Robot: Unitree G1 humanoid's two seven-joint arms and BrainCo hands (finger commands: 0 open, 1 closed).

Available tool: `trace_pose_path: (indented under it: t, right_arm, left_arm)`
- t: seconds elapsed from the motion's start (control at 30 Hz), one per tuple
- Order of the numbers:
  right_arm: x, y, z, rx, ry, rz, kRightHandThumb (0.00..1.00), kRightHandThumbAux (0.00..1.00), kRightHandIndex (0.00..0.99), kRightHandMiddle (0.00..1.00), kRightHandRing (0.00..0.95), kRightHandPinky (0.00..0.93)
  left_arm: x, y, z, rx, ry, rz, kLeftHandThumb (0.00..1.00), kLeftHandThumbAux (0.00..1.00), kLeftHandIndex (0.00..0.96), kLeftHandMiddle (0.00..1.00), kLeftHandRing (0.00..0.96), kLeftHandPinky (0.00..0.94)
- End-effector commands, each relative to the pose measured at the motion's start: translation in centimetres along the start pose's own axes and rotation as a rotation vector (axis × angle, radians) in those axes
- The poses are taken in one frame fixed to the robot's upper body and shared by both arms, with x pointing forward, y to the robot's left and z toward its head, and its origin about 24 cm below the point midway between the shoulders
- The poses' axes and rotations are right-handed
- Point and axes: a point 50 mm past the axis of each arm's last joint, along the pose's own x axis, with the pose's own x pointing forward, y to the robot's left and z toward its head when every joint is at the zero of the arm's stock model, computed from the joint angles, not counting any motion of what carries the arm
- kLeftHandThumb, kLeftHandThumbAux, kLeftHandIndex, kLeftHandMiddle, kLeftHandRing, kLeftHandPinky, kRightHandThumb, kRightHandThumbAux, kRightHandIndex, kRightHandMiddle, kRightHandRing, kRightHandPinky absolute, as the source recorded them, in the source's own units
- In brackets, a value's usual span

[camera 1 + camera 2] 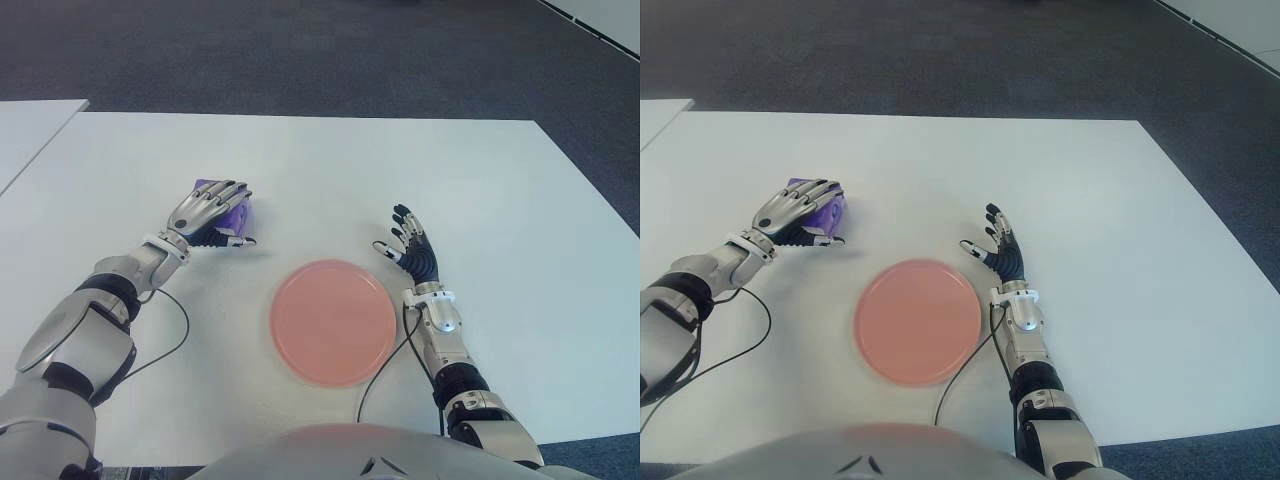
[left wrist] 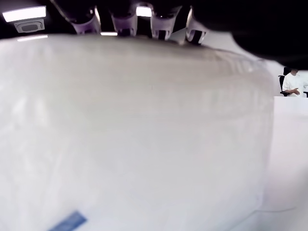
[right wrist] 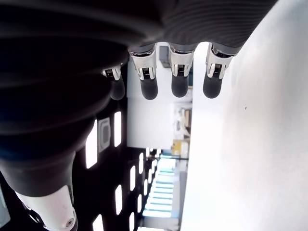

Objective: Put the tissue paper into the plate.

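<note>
Left hand (image 1: 208, 216) is draped over the purple tissue pack (image 1: 236, 215), fingers (image 1: 228, 196) open over it, with bare white tabletop (image 1: 480, 190) beyond. The pink plate (image 1: 333, 321) lies between both hands. Right hand (image 1: 413, 251) beside its rim, fingers (image 3: 179, 82) spread, holding nothing.

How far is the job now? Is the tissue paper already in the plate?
Not yet. The pink plate holds nothing. The left hand covers the purple tissue pack on the table, left of the plate; a firm grasp is not clear. The right hand shows open beside the plate. Lifting and placing remain.
</note>
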Motion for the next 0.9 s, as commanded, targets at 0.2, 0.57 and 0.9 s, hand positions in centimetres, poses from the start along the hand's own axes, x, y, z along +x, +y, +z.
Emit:
trace_pose_path:
  t: [0.2, 0.57, 0.9]
  right_arm:
    - [-5.2, 0.2, -5.2, 0.028, 0.294, -0.009, 0.000, 0.757, 0.009, 0.000, 0.000, 0.000]
    - [-5.2, 0.1, -5.2, 0.019, 0.283, 0.005, 0.000, 0.773, 0.016, 0.000, 0.000, 0.000]
    - [-5.2, -0.1, -5.2, 0.017, 0.285, 0.012, 0.000, 0.790, 0.020, 0.000, 0.000, 0.000]
  left_arm:
    - [-0.3, 0.6, -0.8, 0.023, 0.015, 0.027, 0.274, 0.128, 0.000, 0.000, 0.000, 0.000]
    - [-0.7, 1.0, -1.4, 0.031, 0.033, 0.040, 0.278, 0.138, 0.000, 0.000, 0.000, 0.000]
    - [-1.1, 1.3, -1.9, 0.067, 0.041, 0.048, 0.273, 0.138, 0.000, 0.000, 0.000, 0.000]
